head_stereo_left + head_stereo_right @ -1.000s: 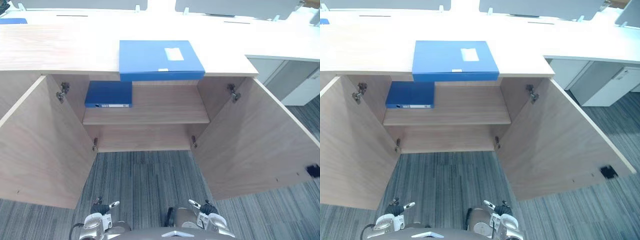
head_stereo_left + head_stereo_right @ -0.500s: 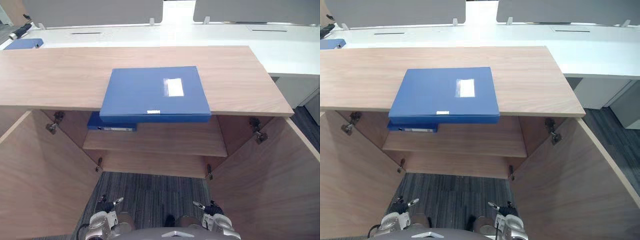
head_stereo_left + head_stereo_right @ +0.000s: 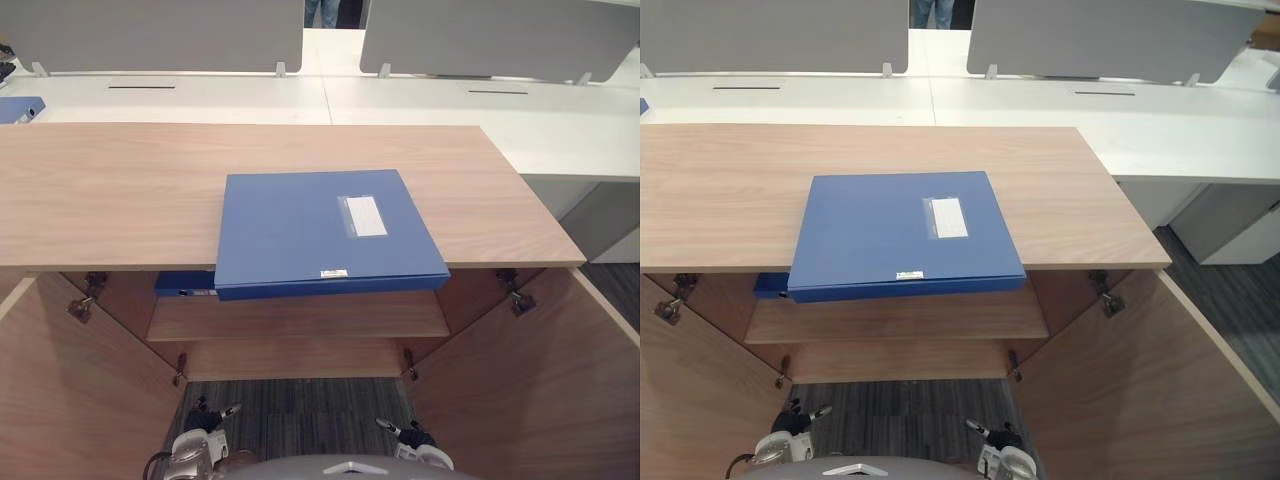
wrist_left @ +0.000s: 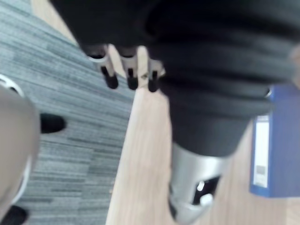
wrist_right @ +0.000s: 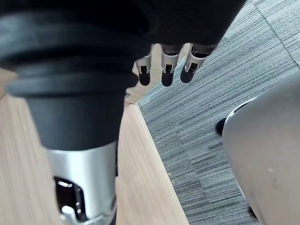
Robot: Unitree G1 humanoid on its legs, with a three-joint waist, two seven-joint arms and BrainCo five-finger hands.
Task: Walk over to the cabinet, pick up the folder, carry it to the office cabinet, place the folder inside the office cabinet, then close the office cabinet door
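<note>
Blue folder (image 3: pixel 325 232) is seen untouched on the cabinet (image 3: pixel 120 190) top; left hand (image 4: pixel 127 70) and right hand (image 5: pixel 164 65) are hung low, fingers loosely straight, nothing held; pickup, placing and shutting of the doors (image 3: pixel 535 385) are judged outstanding.

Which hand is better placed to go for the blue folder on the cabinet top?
Right, only slightly. Both the left hand and right hand hang low and open, but the flat blue folder lies a little right of centre between them, overhanging the wooden cabinet top.

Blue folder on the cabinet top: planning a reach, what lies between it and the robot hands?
Left eye view: the open cabinet shelf holding another blue folder, then carpet.
</note>
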